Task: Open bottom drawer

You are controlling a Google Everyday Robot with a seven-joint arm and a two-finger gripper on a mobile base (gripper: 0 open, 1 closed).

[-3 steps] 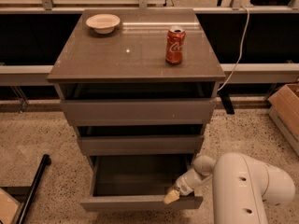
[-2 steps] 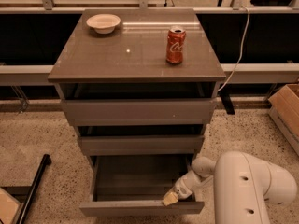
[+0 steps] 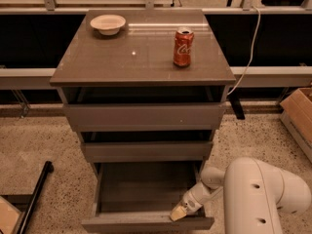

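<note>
The grey-brown cabinet has three drawers. The bottom drawer is pulled well out toward me, and its empty inside shows. The middle drawer front and the top drawer front stand only slightly out. My gripper reaches down from the white arm at the lower right. Its tip rests at the inner side of the bottom drawer's front panel, right of the middle.
A red soda can and a small white bowl stand on the cabinet top. A cardboard box sits on the floor at the right, and a black pole lies at the lower left. A white cable hangs behind.
The bottom drawer has slid a little further out toward me, with the gripper moving along with its front panel.
</note>
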